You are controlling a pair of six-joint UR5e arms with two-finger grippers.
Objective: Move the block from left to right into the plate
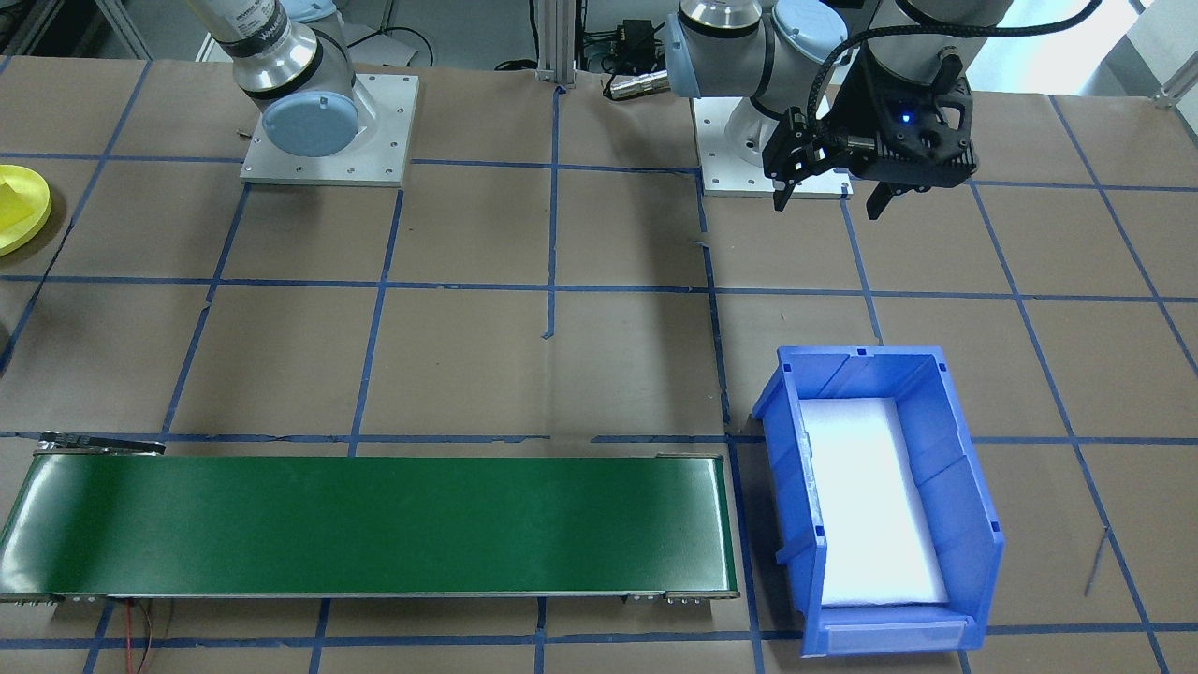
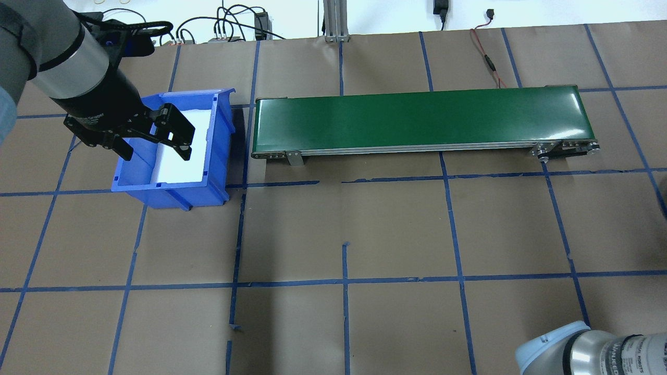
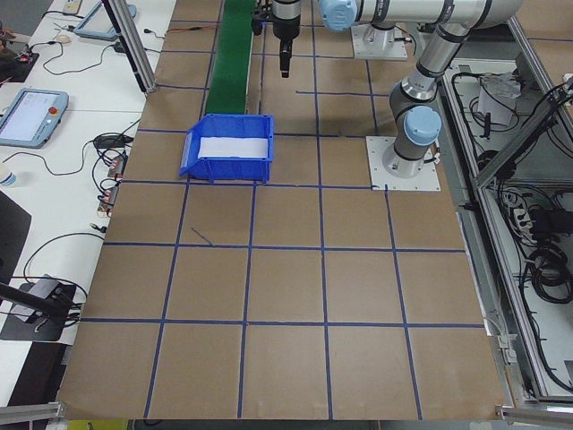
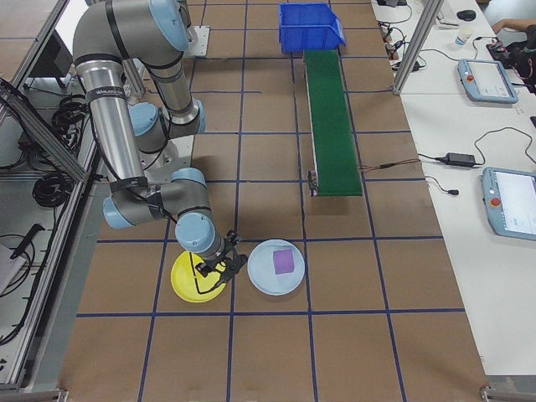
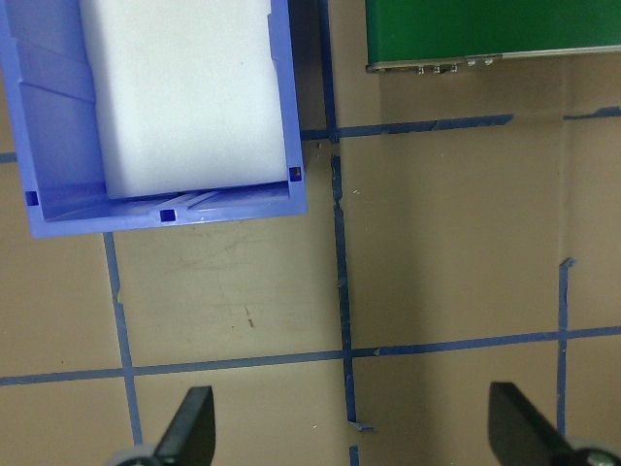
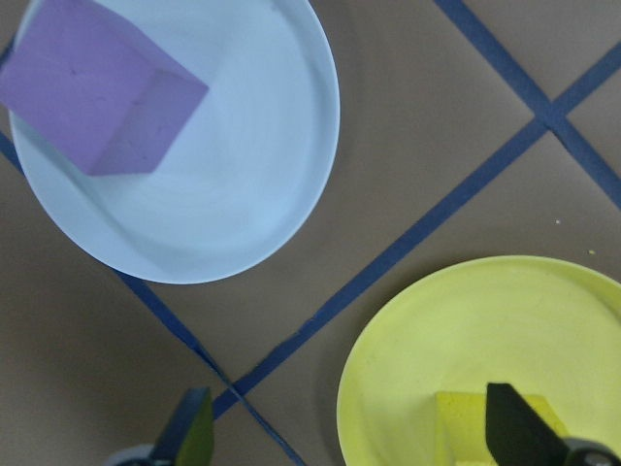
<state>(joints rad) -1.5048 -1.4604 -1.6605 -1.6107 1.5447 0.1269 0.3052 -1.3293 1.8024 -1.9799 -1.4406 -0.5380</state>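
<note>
A yellow foam block lay inside the yellow plate, near its middle, partly hidden; as a cube it showed no long axis. The right gripper hung just above with jaws spread, holding nothing. Lifting straight up would likely avoid nudging the block. The left gripper stood open over the table beside the blue bin.

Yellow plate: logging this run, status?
Both hands open: left hand above table beside blue bin, right hand over yellow plate. Yellow block in plate. Nothing blocking.
</note>
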